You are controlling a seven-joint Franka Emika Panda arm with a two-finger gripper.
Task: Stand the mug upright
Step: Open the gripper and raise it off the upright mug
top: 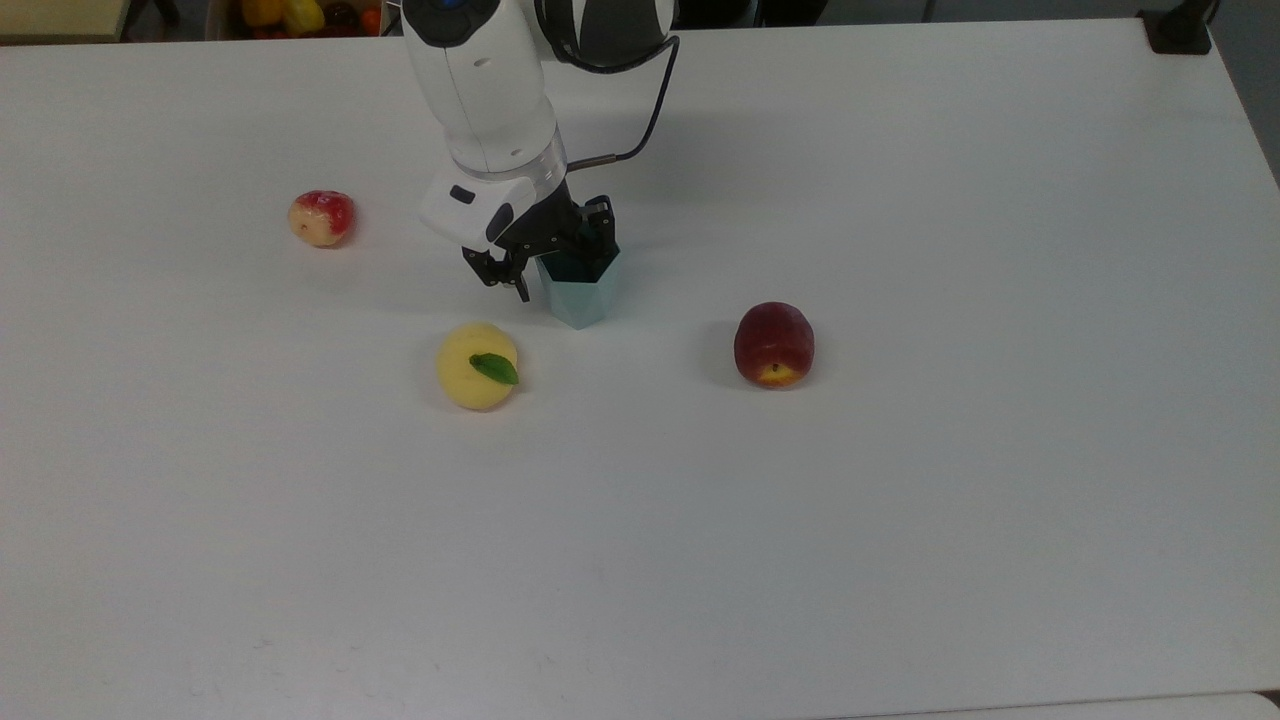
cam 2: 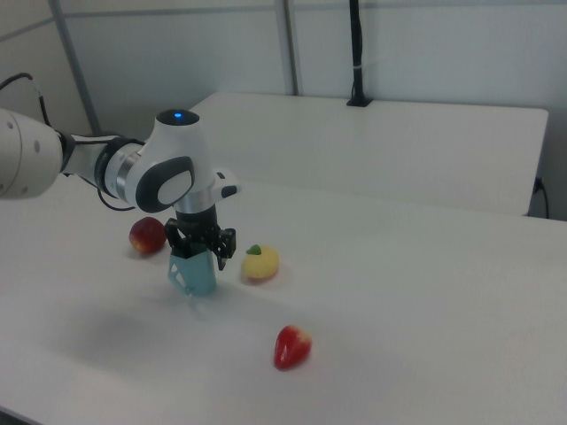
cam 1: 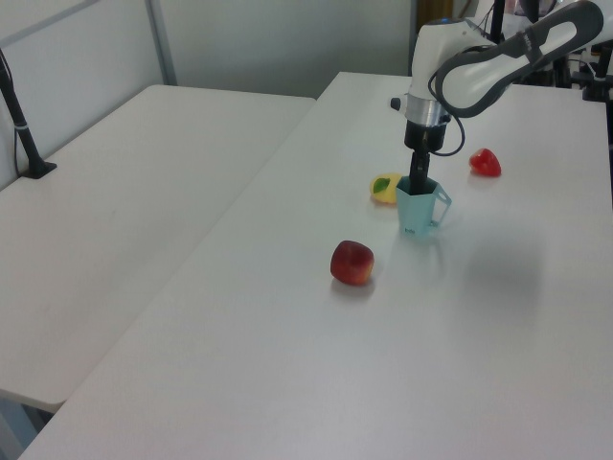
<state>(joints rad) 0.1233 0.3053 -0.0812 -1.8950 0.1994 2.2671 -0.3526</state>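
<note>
Now, operator, from the top view you see the mug [top: 581, 296] standing upright on the white tabletop [top: 900, 500], mouth up, beside the yellow fruit [top: 477, 365] and well apart from the dark red fruit [top: 773, 344] on the top view's right. Your tool [top: 552, 262] sits at the mug's rim with its fingers spread: one finger [top: 591, 228] reaches down inside the cup, the other [top: 510, 277] hangs outside the wall, apart from it, so nothing is clamped. A small red-and-yellow fruit [top: 321, 217] lies off to the top view's left.

From the left view, the mug [cam 1: 418, 206] stands on its base, handle toward the left view's right, with the tool [cam 1: 418, 178] dipping into its mouth.

From the right view, the mug [cam 2: 197, 274] stands straight below the tool [cam 2: 202, 251], between the red fruit [cam 2: 147, 235] and the yellow one [cam 2: 260, 262].
</note>
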